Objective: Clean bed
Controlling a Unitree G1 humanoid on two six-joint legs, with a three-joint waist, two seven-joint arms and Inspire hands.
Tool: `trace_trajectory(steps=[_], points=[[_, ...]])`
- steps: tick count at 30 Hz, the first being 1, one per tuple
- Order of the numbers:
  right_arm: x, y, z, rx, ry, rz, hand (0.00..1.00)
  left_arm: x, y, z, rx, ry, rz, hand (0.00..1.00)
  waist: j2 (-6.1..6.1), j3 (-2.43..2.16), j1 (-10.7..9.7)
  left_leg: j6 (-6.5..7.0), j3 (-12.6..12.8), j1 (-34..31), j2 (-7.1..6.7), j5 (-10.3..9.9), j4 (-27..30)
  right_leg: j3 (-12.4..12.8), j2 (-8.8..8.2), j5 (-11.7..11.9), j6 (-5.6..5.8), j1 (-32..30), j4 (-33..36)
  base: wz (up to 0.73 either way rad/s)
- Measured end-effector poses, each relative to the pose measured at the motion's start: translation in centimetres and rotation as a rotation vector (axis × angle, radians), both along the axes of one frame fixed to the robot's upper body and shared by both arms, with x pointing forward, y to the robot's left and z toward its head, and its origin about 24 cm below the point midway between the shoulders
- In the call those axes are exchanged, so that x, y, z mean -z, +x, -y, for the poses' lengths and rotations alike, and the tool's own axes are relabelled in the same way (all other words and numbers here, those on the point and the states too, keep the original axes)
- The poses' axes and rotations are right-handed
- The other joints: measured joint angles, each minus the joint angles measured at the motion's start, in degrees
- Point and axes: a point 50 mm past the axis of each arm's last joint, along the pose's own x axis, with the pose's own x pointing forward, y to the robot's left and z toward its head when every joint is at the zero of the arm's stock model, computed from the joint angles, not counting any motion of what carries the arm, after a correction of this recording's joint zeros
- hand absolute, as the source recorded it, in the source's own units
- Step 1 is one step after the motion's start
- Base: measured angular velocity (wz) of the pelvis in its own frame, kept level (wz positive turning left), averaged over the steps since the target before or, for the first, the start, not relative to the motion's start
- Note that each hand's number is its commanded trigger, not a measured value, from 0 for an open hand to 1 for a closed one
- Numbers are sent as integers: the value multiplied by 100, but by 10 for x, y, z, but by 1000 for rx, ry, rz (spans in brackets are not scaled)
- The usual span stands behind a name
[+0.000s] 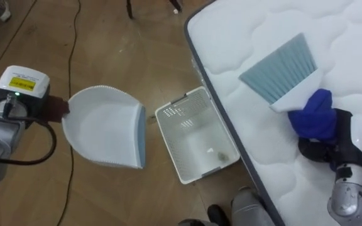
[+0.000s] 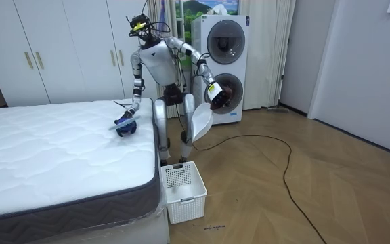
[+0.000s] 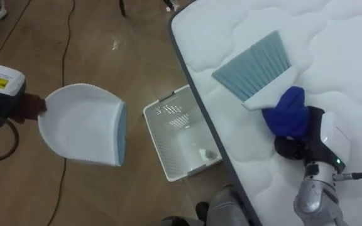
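Right hand [image 1: 329, 139] is wrapped tight round the brush [image 1: 281, 69] by its blue grip. The bristles lie flat on the bed [image 1: 357, 37], up and to the right of the basket [image 1: 182, 100]. The basket sits on the floor, hard against the mattress edge, with a small scrap [image 1: 210, 151] inside it. Left of the basket, the left hand [image 1: 54, 108] grips the dustpan [image 1: 105, 129] by its handle and holds it above the floor, open lip towards the basket. The robot stands right behind the basket.
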Motion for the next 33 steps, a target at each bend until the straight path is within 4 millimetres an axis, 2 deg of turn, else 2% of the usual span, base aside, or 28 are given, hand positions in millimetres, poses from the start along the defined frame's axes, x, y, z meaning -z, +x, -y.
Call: trace_trajectory(steps=[2,5,7,10,12,14,15,17,18,20,21,25,26,27,28,29,30,31,32,33], points=[[2,-1,1,14,7,0,0,-1,1,1,9,-2,8,100,-41,31,6,11,-3,52,2,-10,-7,-15,-4,-1,2,56,-23,0],[5,-4,4,28,30,-11,0,-1,1,2,23,-6,15,100,-94,45,19,15,-38,123,19,-27,-16,-76,-1,-1,1,162,-100,3],[7,-6,6,42,58,-18,0,-2,2,6,40,-13,24,100,-152,78,41,11,-41,192,36,-52,-6,-84,7,-4,1,255,-135,-2],[12,-11,10,63,82,-39,0,-6,4,20,117,-37,61,100,-194,62,204,2,-42,273,145,-90,-8,-51,128,55,-4,371,-321,-13],[16,-14,12,67,89,-61,0,-9,5,25,155,-53,95,100,-267,34,338,-9,-34,360,203,-115,-2,-9,202,108,-20,445,-433,-27],[25,-19,12,69,103,-112,0,-9,-1,27,180,-98,149,100,-399,-36,500,-48,-37,537,258,-138,-88,87,290,174,-45,606,-600,-37],[27,-21,12,71,107,-126,0,-9,-3,28,191,-104,161,100,-428,-46,542,-57,-37,604,276,-143,-120,95,320,196,-59,670,-654,-36],[35,-31,12,87,124,-163,0,-6,-11,35,236,-155,201,100,-486,-95,703,-113,-44,851,387,-176,-237,134,445,302,-87,975,-967,-28],[36,-34,12,93,123,-176,0,-6,-13,36,247,-166,212,100,-500,-103,737,-127,-52,903,413,-185,-256,130,476,326,-97,1048,-1044,-20],[43,-47,14,111,123,-221,0,-4,-20,39,282,-195,250,100,-599,-180,820,-146,-54,1106,484,-196,-390,127,540,397,-108,1298,-1307,-12],[43,-48,14,110,125,-224,0,-4,-23,39,283,-205,261,100,-618,-196,824,-146,-54,1160,504,-196,-425,133,574,428,-112,1361,-1382,-12],[52,-71,18,159,117,-293,0,-3,-32,38,289,-260,303,100,-742,-250,883,-153,-39,1589,655,-199,-676,200,708,693,-121,1899,-1980,-24],[55,-78,19,175,124,-308,0,-1,-35,38,276,-279,312,100,-808,-288,971,-182,-32,1742,676,-215,-772,292,746,753,-131,2017,-2105,-53],[56,-81,19,182,128,-313,0,-1,-36,37,265,-293,324,100,-838,-296,1010,-186,-33,1816,684,-217,-807,311,760,786,-129,2074,-2162,-71],[57,-86,19,195,135,-323,0,1,-39,39,241,-335,352,100,-898,-324,1093,-191,46,1959,701,-220,-906,292,756,840,-116,2132,-2209,-80],[58,-90,20,206,147,-336,0,5,-43,40,212,-391,373,100,-991,-349,1196,-191,250,2127,718,-221,-1018,256,728,854,-115,2170,-2210,-86],[58,-91,19,210,157,-338,0,8,-45,40,192,-421,380,100,-1025,-357,1260,-192,360,2212,735,-224,-1070,229,717,875,-115,2182,-2208,-114],[59,-91,16,208,172,-335,0,14,-53,41,153,-471,395,100,-1084,-357,1421,-200,633,2409,788,-232,-1202,155,717,954,-129,2185,-2211,-138],[59,-89,12,205,185,-329,0,20,-61,42,121,-517,418,100,-1146,-347,1545,-201,753,2542,798,-233,-1304,-81,684,1035,-165,2180,-2264,-141],[59,-88,10,202,189,-325,0,23,-65,44,106,-539,427,100,-1149,-345,1591,-201,753,2584,800,-233,-1339,-196,668,1100,-179,2179,-2302,-132]])
